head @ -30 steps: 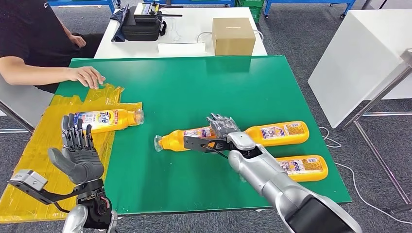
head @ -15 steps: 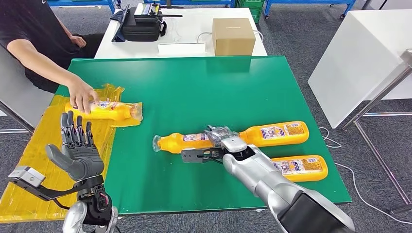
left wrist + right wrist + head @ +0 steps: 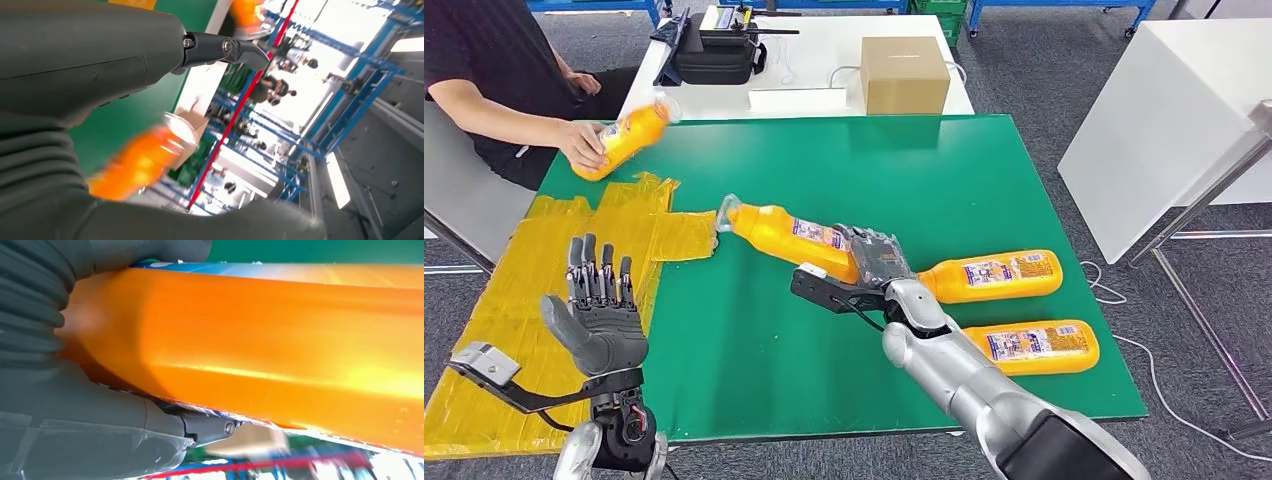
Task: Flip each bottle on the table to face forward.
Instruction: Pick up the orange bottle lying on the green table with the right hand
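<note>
Your right hand (image 3: 872,262) grips the orange bottle (image 3: 786,236) by its base end, lifted over the green table (image 3: 984,180), long axis slanting away, cap toward the yellow sheet (image 3: 664,235). Left hand (image 3: 596,310) is empty, fingers spread, well apart. Two more bottles (image 3: 990,275) lie just beside your right arm.

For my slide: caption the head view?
Right hand grips an orange plastic bottle above the green table; left hand open.
</note>
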